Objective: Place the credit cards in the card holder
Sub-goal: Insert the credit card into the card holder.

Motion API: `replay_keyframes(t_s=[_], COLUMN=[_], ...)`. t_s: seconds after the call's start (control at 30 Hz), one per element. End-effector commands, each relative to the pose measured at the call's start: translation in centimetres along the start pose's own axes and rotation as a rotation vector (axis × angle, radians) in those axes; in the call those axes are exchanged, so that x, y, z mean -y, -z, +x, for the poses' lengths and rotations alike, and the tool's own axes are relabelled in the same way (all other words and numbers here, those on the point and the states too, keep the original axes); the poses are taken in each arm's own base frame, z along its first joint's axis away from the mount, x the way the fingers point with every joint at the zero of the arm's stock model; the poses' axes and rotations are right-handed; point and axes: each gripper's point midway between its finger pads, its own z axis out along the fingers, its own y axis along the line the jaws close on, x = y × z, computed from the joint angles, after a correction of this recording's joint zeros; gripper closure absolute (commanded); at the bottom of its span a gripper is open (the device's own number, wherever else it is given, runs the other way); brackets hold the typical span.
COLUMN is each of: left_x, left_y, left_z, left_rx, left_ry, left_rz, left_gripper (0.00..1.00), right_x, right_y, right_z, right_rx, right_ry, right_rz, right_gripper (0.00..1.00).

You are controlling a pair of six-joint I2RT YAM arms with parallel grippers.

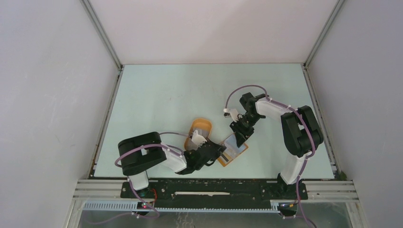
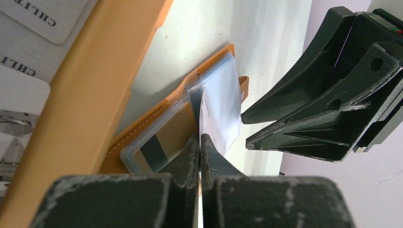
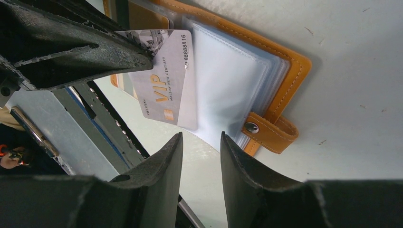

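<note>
Presently left gripper (image 2: 200,140) pinches card (image 3: 166,80), its edge over open wallet (image 3: 286,64); right gripper (image 3: 201,142) parted, empty. Little room between the grippers.

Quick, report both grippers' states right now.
Left gripper: jaws shut on a credit card.
Right gripper: jaws open, holding nothing.

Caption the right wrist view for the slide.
Left pincer holds a VIP card at the open orange wallet; right pincer open, empty.
</note>
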Motion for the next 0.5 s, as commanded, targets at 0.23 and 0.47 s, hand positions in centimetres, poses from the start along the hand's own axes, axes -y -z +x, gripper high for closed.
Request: replay_keyframes(t_s=[0.23, 0.47], left_x=[-1.05, -1.56], left_y=[-0.10, 0.48], left_z=[1.40, 1.37], left_rx=[-0.045, -0.050], left_ry=[-0.006, 0.025], left_rz=[-0.053, -0.069], left_gripper=[1.00, 1.00], right_x=[-0.37, -0.40], right_y=[0.40, 0.19], right_z=[-0.81, -0.77], right_rx=[0.017, 0.009], right_ry=[0.029, 0.034], right_rz=[-0.006, -0.003], right_gripper=[0.57, 0.56])
